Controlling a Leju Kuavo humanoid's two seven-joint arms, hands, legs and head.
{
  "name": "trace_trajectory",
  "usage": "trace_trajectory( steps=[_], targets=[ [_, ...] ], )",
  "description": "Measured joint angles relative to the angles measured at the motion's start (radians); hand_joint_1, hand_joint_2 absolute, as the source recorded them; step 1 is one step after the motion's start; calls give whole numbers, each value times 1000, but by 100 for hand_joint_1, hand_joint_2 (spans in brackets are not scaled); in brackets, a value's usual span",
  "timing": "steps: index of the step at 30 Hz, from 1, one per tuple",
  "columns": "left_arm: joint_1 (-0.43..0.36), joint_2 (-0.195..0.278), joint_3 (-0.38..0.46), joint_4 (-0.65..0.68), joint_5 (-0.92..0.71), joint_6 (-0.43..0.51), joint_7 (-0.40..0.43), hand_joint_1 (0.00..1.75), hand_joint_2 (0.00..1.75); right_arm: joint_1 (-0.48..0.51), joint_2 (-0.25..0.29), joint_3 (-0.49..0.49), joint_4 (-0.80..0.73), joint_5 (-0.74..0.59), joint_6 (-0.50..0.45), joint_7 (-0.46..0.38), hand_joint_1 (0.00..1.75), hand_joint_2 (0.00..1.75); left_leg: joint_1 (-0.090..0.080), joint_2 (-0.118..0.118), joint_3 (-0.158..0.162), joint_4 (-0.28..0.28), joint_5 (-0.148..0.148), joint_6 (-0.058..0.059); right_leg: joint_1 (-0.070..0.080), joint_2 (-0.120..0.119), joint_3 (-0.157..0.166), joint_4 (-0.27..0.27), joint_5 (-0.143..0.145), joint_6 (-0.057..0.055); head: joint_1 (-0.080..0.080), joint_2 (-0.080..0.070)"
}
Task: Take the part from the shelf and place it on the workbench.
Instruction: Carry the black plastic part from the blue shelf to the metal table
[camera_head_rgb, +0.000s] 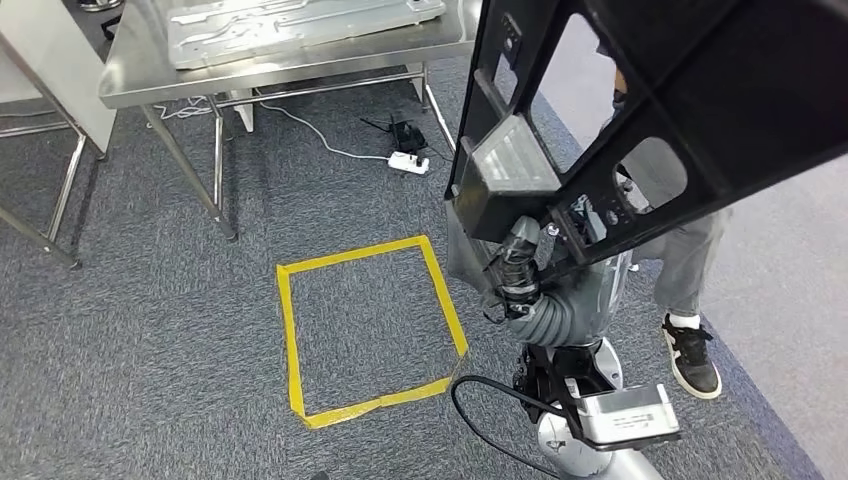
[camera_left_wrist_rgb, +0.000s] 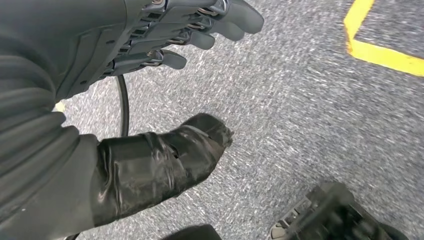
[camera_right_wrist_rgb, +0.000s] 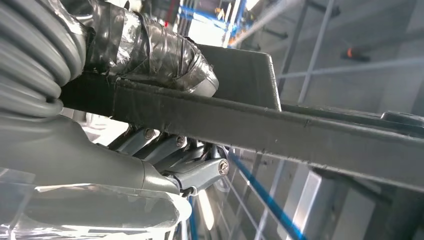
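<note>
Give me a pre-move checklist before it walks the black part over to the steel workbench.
1. Grip on the black part: ok. The right robot hand clamps a bar of it, thumb on one side and fingers on the other.
2. Left robot hand free: ok. It holds nothing, fingers apart above the carpet.
3. Room on the workbench: cannot tell. A metal panel already lies on it.
4. Floor path: not ok. A power strip and its white cable lie by the bench legs.
5. Bystander: not ok. A person's shoe stands close beside the robot.
</note>
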Motion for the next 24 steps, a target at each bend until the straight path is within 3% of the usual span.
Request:
trace_trajectory(
  steps=[1, 3, 5, 7, 8, 9, 10, 12, 14, 16, 17, 19, 21, 22, 23, 24],
  targets=[
    [1, 0, 0, 0, 0, 0, 0, 0, 175, 0, 0, 0, 0, 0, 0, 0, 175, 175, 2, -11, 2, -3, 1, 7, -2, -3, 4, -2, -2, 8, 1, 0],
    [3, 1, 0, 0, 1, -1, 0, 0, 175, -1, 0, 0, 0, 0, -1, 0, 175, 175, 7, -31, 10, -12, 5, 19, -5, 31, 1, 22, -24, 18, 4, 0],
    [2, 1, 0, 0, 2, -1, 0, 0, 175, 0, 0, 0, 0, 0, -1, 0, 175, 175, 8, -51, 15, -17, 7, 28, -6, 84, -46, 124, -82, 21, 12, 0],
    [1, 1, 0, 0, 2, -2, 0, 0, 175, 3, 0, 0, 2, 0, -1, 0, 175, 175, 6, -76, 15, -16, 7, 32, -4, 101, -113, 249, -128, 21, 16, 0],
    [2, 1, 0, 0, 2, -2, 0, 0, 175, 5, -1, 0, 2, 0, -1, 0, 175, 175, 6, -90, 15, -15, 6, 33, -4, 102, -132, 275, -124, 21, 16, 0],
    [2, 1, 0, 0, 2, -3, 0, 0, 175, 5, -1, 0, 3, 0, -1, 0, 175, 175, 5, -104, 16, -13, 6, 32, -4, 104, -133, 262, -101, 20, 17, 0],
    [3, 1, 0, 0, 2, -3, 0, 0, 175, 5, -1, 0, 4, 0, -1, 0, 175, 175, 6, -119, 16, -11, 5, 31, -5, 109, -116, 212, -62, 18, 18, 0],
    [3, 0, 0, 0, 2, -3, 0, 0, 175, 5, -1, 0, 4, 0, -1, 0, 175, 175, 6, -148, 14, -3, 1, 25, -9, 148, -63, 79, 3, 12, 20, 0],
    [3, 0, 0, 0, 2, -4, 0, 0, 175, 4, -1, 0, 4, -1, -1, 0, 175, 175, 9, -169, 7, 1, 0, 14, -8, 180, -37, 16, 18, 7, 23, 0],
    [5, 0, 0, 0, 1, -4, -2, 0, 175, 3, -1, 0, 4, -1, 0, 0, 175, 175, 13, -189, 1, -3, 4, 0, -6, 169, -32, 9, 19, -3, 25, 0],
    [7, 1, 0, 0, 0, -3, -2, 0, 175, 2, 0, 0, 5, -1, 0, 1, 175, 175, 14, -189, -1, 0, 3, -5, -7, 158, -26, 2, 22, -10, 25, 0],
    [8, 2, 0, 0, -1, -3, -4, 0, 175, 1, 1, 0, 4, -1, 0, 0, 175, 175, 9, -145, -26, 50, -24, -14, -10, 133, -14, -13, 27, -23, 19, 0],
    [4, 2, 0, 0, -1, -2, -6, 0, 175, 2, 1, 0, 5, -3, -1, 0, 175, 175, 8, -81, -87, 168, -78, -20, -5, 105, -8, -17, 26, -32, 13, 0],
    [3, 2, 0, 0, -1, -2, -6, 0, 175, 3, 1, 0, 5, -3, -1, 0, 175, 175, 9, -66, -119, 225, -98, -23, -3, 90, -8, -16, 23, -34, 13, 0],
    [3, 2, 0, 0, -1, -3, -6, 0, 175, 4, 1, 0, 5, -4, -1, 1, 175, 175, 10, -58, -139, 257, -102, -24, -1, 76, -7, -14, 20, -35, 13, 0],
    [4, 2, 0, 0, 0, -3, -6, 0, 175, 5, 1, 0, 6, -5, -1, 1, 175, 175, 11, -54, -139, 252, -89, -25, -1, 65, -5, -13, 16, -34, 12, 0]
  ],
)
